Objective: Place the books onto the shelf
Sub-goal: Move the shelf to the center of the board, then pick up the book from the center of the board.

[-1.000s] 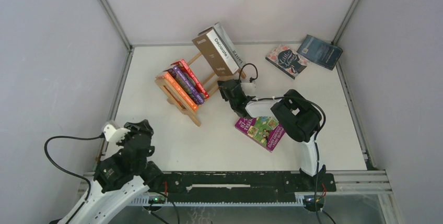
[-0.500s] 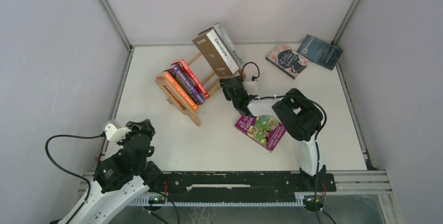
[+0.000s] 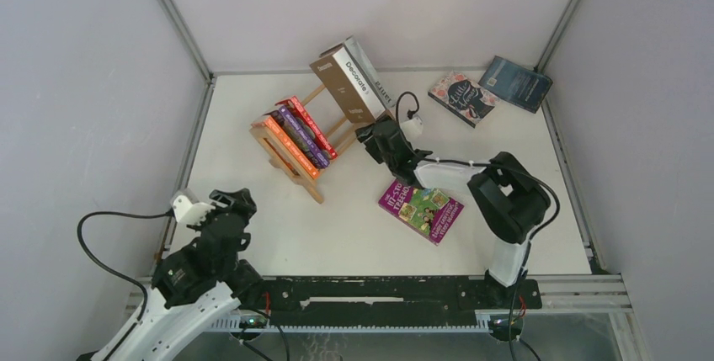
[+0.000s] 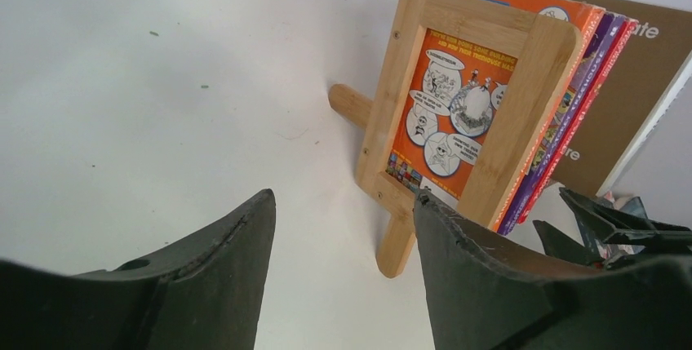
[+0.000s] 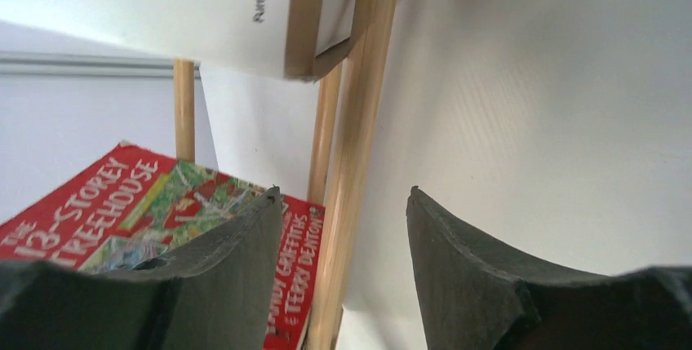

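Top view: the shelf [image 3: 286,163] sits slightly left of center. The right gripper [image 3: 370,135] is just beside its right end, the left gripper [image 3: 238,201] well apart, nearer.

Left wrist: jaws spread, empty, with the shelf [image 4: 538,64] and orange book [image 4: 457,113] ahead.

Right wrist: jaws spread around nothing, a shelf [image 5: 363,105] rail close ahead, red book [image 5: 122,203] left.

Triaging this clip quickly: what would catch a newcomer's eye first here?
The wooden shelf stands mid-table, packed with orange, purple and red books, a thick brown book leaning at its far end. The right gripper hangs open just beside it. Three books lie loose: a paperback near the right arm, two dark ones in the far right corner.
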`<state>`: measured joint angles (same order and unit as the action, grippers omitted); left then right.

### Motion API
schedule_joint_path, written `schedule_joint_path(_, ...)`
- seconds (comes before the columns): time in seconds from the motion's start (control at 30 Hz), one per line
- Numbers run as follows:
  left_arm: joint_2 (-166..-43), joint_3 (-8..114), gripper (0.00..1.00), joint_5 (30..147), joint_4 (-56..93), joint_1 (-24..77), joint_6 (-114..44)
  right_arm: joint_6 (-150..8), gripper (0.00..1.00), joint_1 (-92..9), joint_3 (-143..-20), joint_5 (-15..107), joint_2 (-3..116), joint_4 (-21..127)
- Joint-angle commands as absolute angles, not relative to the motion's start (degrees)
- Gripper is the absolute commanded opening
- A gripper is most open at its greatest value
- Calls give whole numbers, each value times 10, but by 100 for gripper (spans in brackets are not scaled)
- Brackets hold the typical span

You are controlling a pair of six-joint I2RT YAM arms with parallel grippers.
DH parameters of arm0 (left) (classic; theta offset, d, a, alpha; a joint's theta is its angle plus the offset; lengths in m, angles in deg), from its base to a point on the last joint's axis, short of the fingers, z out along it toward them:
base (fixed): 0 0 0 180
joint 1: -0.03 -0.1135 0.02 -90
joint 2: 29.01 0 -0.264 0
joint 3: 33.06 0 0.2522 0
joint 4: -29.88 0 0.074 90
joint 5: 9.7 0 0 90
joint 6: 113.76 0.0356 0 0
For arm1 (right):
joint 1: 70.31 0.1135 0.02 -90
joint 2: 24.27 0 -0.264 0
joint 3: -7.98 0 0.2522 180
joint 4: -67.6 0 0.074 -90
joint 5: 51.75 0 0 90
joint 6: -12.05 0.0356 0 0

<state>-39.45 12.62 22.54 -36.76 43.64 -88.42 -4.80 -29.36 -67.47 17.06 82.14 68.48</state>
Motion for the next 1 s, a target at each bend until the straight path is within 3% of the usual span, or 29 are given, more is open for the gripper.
schedule_joint_path(0.0,-419,167,67,249,-350,438,-895,-115,65,-298,-640,187,746,663)
schedule_joint_path(0.37,-516,179,67,353,-302,455,-896,-239,66,-322,-597,226,615,546)
schedule_joint_path(0.97,-879,250,68,411,-63,705,-872,-348,65,-433,-550,255,523,342)
